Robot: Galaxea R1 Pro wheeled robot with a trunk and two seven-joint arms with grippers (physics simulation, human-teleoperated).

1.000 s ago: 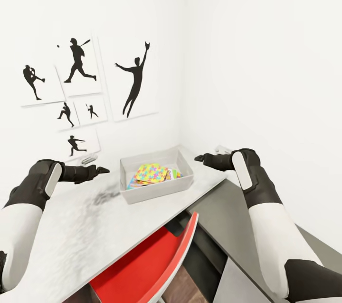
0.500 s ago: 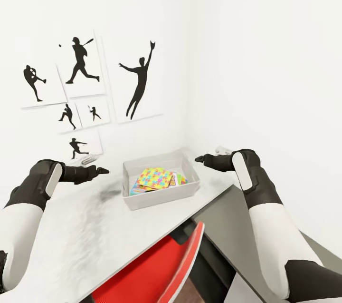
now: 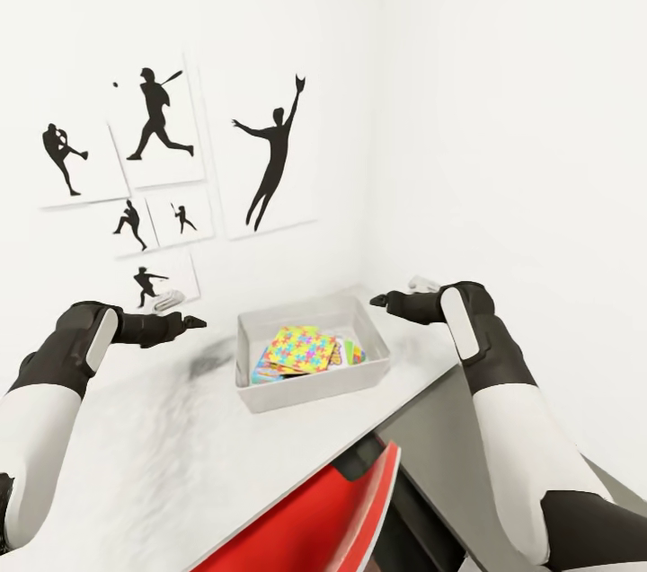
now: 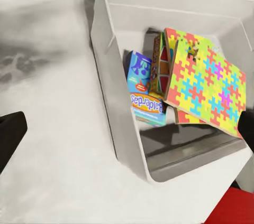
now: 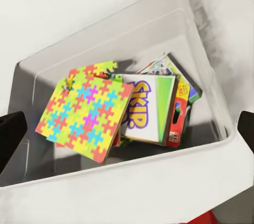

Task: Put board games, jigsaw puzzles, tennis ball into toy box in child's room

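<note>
The pale grey toy box point(image 3: 316, 391) stands on the table point(image 3: 135, 446) near the wall corner. A bright jigsaw puzzle point(image 3: 303, 347) lies on top inside it, with board games point(image 3: 347, 350) tucked under and beside it. The left wrist view has the toy box point(image 4: 103, 60), the jigsaw puzzle point(image 4: 203, 86) and a blue board game point(image 4: 142, 84). The right wrist view has the toy box point(image 5: 132, 187), the puzzle point(image 5: 87, 110) and a "SKIP" board game point(image 5: 151, 108). My left gripper point(image 3: 193, 321) hovers left of the box, my right gripper point(image 3: 377, 299) right of it. Both are open and hold nothing. The tennis ball and the bed are out of view.
Black baseball-player pictures point(image 3: 162, 118) hang on the white wall behind the table. A red chair point(image 3: 305, 518) is pushed under the table's near edge. The table's dark grey end panel point(image 3: 431, 437) drops below my right arm. The room's corner is just behind the box.
The whole view has shifted as the camera moved; the toy box now sits a little further right and lower in it. Both arms keep the same pose, grippers still open.
</note>
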